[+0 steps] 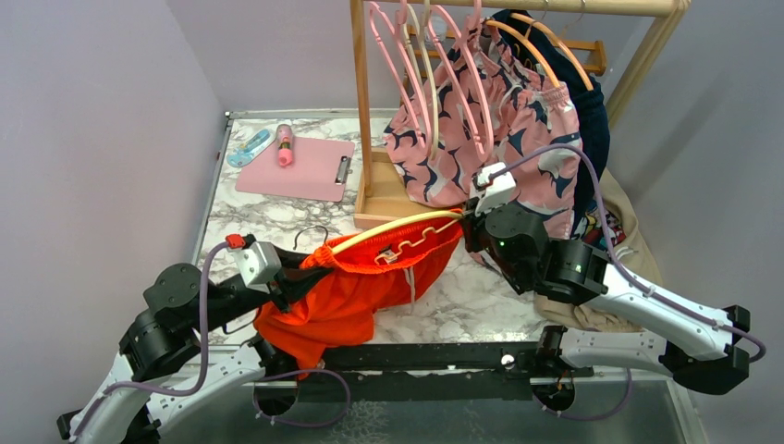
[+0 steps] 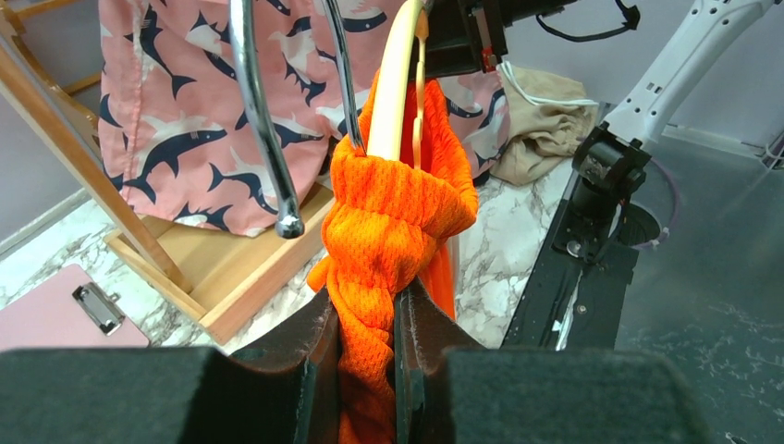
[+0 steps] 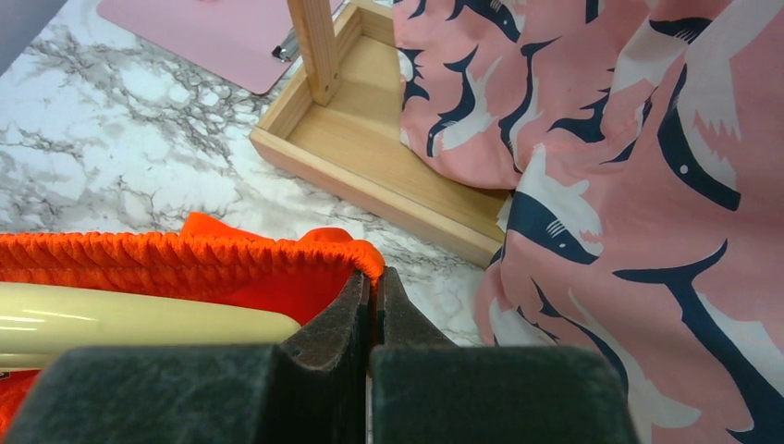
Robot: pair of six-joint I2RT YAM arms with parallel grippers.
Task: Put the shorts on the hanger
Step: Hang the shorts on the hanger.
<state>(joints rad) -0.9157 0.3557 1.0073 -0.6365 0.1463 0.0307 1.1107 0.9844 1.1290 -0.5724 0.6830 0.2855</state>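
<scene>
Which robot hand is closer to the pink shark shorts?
Right. The right gripper is just beside the shark shorts; the left gripper is farther off, clamped on the orange shorts.

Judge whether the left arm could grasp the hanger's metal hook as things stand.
Probably not yet: the hook hangs unobstructed just ahead, but the left claw is shut on the shorts.

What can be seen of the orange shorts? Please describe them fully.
The shorts are bright orange-red mesh-looking fabric with a gathered elastic waistband and a white drawstring hanging down. The waistband is stretched along the pale-yellow hanger, whose arm runs inside it. The left pincer is shut on a bunched end of fabric; the right pincer is shut at the waistband's other edge. The rest drapes loosely toward the near edge of the table.
</scene>
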